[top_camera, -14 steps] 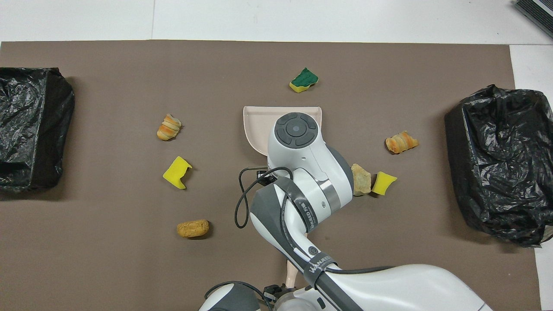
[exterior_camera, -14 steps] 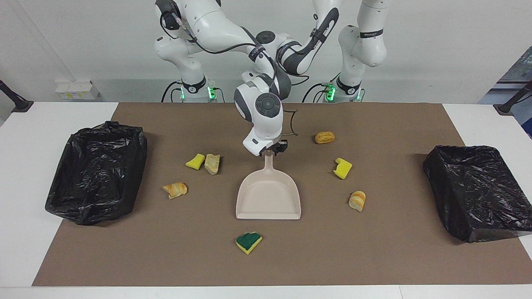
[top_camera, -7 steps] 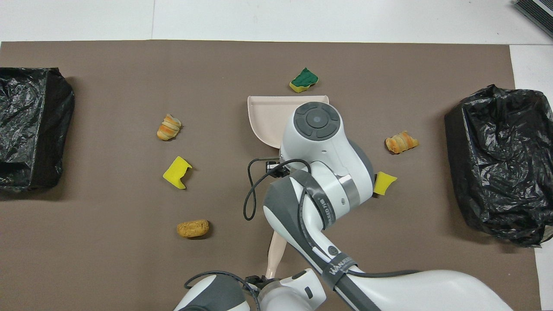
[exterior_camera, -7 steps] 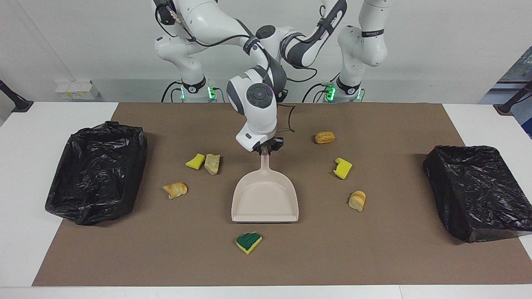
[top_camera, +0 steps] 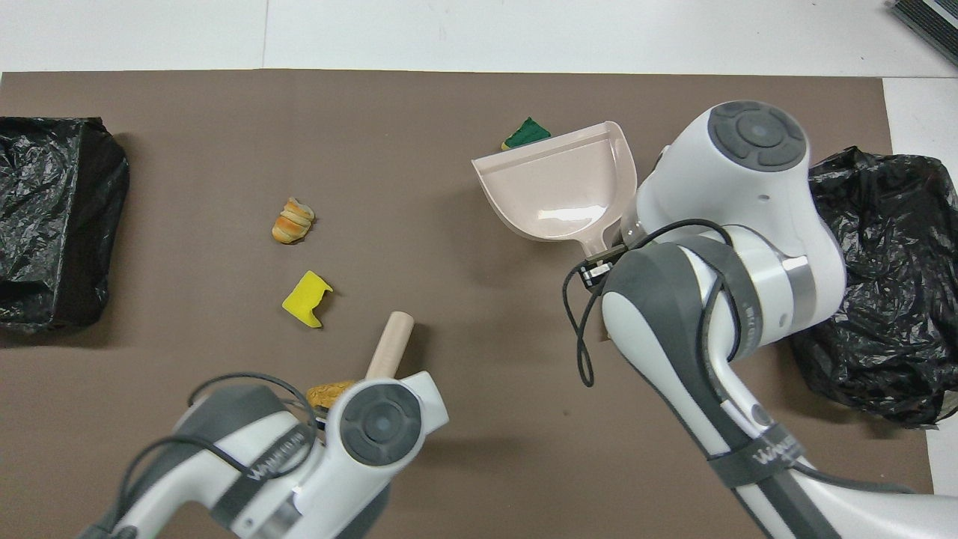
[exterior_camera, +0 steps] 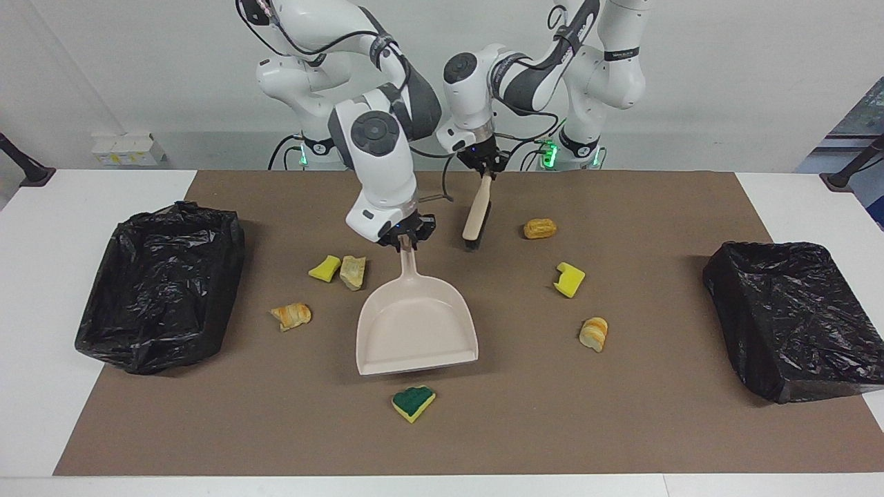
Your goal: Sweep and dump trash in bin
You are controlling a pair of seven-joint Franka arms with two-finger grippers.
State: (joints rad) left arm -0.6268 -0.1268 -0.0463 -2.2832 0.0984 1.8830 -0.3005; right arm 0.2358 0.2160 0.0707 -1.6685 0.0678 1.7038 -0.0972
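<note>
My right gripper (exterior_camera: 407, 240) is shut on the handle of the beige dustpan (exterior_camera: 416, 326), which hangs tilted well above the mat, its lip over the green-topped sponge piece (exterior_camera: 413, 402). My left gripper (exterior_camera: 487, 171) is shut on the brush (exterior_camera: 476, 214), whose dark bristles point down at the mat beside a bread piece (exterior_camera: 539, 228). Other trash lies on the mat: a yellow sponge chunk (exterior_camera: 324, 268) touching a tan piece (exterior_camera: 353, 271), bread (exterior_camera: 291, 315), a second yellow chunk (exterior_camera: 569, 279) and bread (exterior_camera: 594, 333). In the overhead view the dustpan (top_camera: 557, 187) partly covers the green-topped piece (top_camera: 526, 133).
Two bins lined with black bags stand on the brown mat (exterior_camera: 621, 428): one (exterior_camera: 162, 283) at the right arm's end, the other (exterior_camera: 794, 317) at the left arm's end. In the overhead view the right arm hides the trash near its bin (top_camera: 883, 284).
The right gripper has lifted the dustpan and swung it toward the right arm's end. The left arm has come forward with the brush, now in plain view.
</note>
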